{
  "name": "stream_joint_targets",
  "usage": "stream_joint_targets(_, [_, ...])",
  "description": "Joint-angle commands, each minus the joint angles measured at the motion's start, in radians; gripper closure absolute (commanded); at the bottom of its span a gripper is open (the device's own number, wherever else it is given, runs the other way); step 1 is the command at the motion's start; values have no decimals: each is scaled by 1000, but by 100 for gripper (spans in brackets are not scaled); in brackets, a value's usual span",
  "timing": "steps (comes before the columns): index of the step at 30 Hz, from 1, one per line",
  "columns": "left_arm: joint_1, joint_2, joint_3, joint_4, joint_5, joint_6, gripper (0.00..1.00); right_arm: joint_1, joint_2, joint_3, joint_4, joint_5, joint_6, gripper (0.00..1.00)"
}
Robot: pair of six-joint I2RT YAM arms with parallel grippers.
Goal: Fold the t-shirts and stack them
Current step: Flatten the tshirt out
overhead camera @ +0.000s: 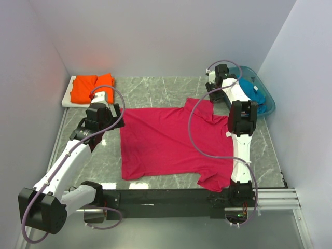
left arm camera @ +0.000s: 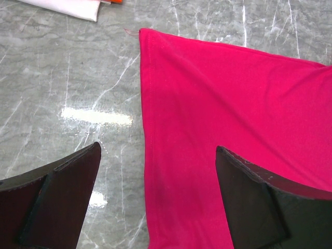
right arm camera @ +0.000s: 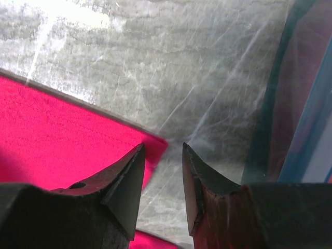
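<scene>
The magenta-red t-shirt point(overhead camera: 166, 142) lies spread flat on the marble table. My left gripper point(overhead camera: 111, 111) is open over the shirt's far left corner, its jaws straddling the left hem point(left arm camera: 148, 150). My right gripper point(overhead camera: 213, 89) is open and empty just past the shirt's far right sleeve corner point(right arm camera: 155, 145), jaws a little apart. The orange t-shirt point(overhead camera: 91, 86) lies folded on a folded white t-shirt at the back left. The teal-blue t-shirt point(overhead camera: 255, 93) sits in the basket at the back right.
The translucent teal plastic basket point(overhead camera: 268, 98) stands against the right wall; its rim shows in the right wrist view point(right arm camera: 290, 104). A folded white t-shirt lies under the orange shirt. A black rail point(overhead camera: 171, 197) runs along the near edge.
</scene>
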Motion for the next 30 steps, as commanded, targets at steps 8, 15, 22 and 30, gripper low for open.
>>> stream_joint_targets(8, [4, -5, 6, 11, -7, 16, 2, 0, 30, 72, -59, -12, -18, 58])
stream_joint_targets(15, [4, -4, 6, 12, -7, 16, 2, -2, 52, 96, -89, -26, -21, 58])
stream_joint_targets(22, [5, -1, 5, 9, -10, 16, 2, -2, 99, 178, -152, -49, -29, 58])
stream_joint_targets(30, [4, 7, 6, 8, -15, 15, 2, -2, 112, 192, -169, -52, -44, 59])
